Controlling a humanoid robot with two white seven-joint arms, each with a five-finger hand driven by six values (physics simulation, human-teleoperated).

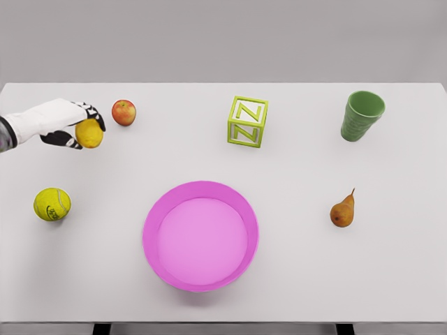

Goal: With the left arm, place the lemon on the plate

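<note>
White table fills most of the head view, flat matte top, far edge running straight across the upper part; behind it a plain grey wall, no detail. Two dark table legs just show at the bottom edge. Lemon is yellow, rounded, smooth, slightly oval, at the far left of the table, held in the left hand, whose white arm comes in from the left edge. Dark fingers curl over the top and another part wraps under it, so the hand is closed around the lemon; cannot tell if it is lifted or touching the table. Red apple just beside the lemon, to its right, apart from it. Pink plate, round with a raised rim, sits front centre, well apart from the lemon. Yellow tennis ball front left, below the hand. Green letter block upright at back centre, green cup upright at back right, brown pear at right of the plate.
</note>
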